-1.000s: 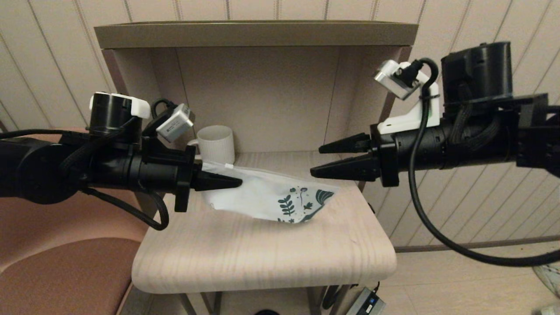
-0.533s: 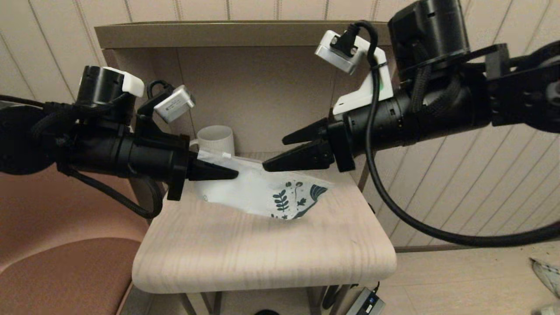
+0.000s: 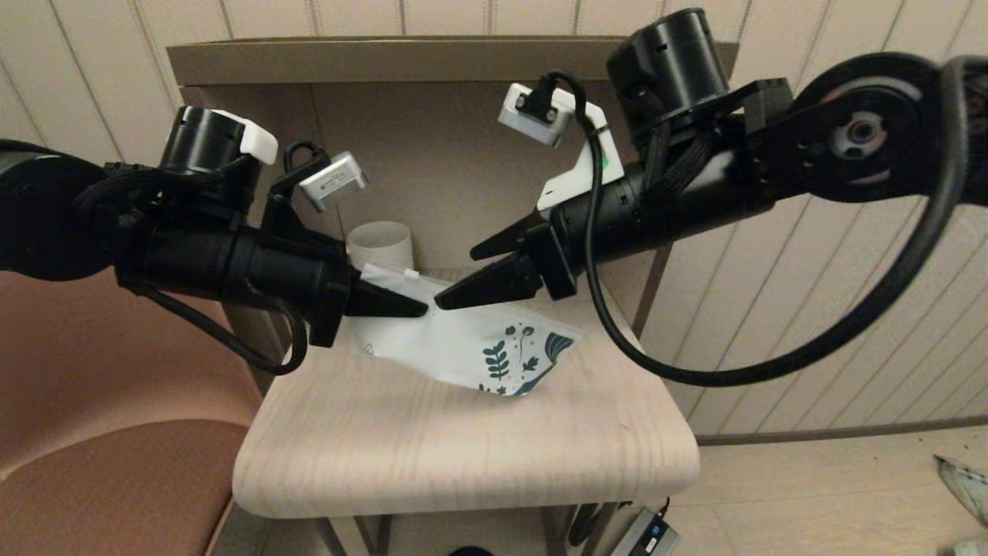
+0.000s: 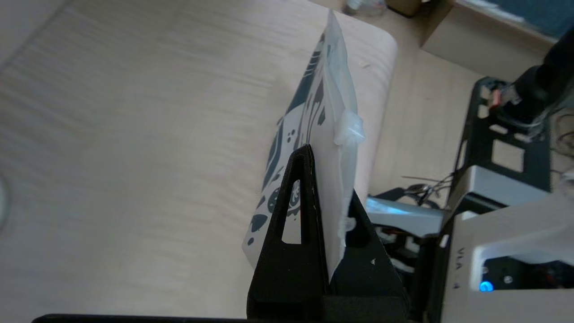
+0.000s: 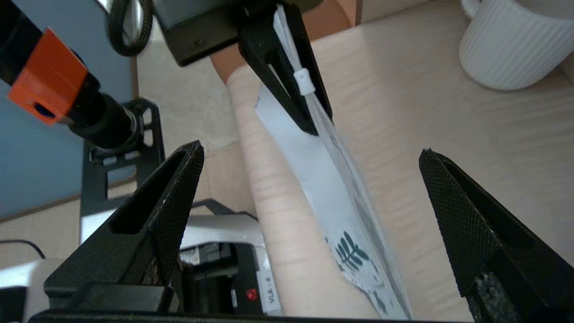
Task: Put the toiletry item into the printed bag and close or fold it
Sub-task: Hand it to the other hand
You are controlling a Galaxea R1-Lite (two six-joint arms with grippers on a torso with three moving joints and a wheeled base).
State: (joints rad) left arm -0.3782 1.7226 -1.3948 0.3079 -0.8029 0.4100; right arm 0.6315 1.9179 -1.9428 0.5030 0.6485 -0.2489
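The printed bag (image 3: 463, 347) is white with teal leaf prints at its low end, which rests on the wooden table (image 3: 463, 455). My left gripper (image 3: 421, 309) is shut on its upper plain end, holding that end up; the left wrist view shows the bag (image 4: 334, 103) pinched between the fingers (image 4: 298, 224). A white slider (image 3: 409, 273) sits on the bag's top edge. My right gripper (image 3: 457, 278) is open just above and behind that edge, touching nothing; in the right wrist view the bag (image 5: 314, 179) runs between its spread fingers (image 5: 179, 188). The toiletry item is out of view.
A white ribbed mug (image 3: 382, 243) stands at the back of the table inside the shelf niche, right behind both grippers, also in the right wrist view (image 5: 506, 45). A brown chair (image 3: 93, 479) is at the left. The table's front half holds nothing.
My right arm has swung left, bringing its open gripper from the table's right side to the bag's top edge. The left gripper kept its grip and shifted slightly.
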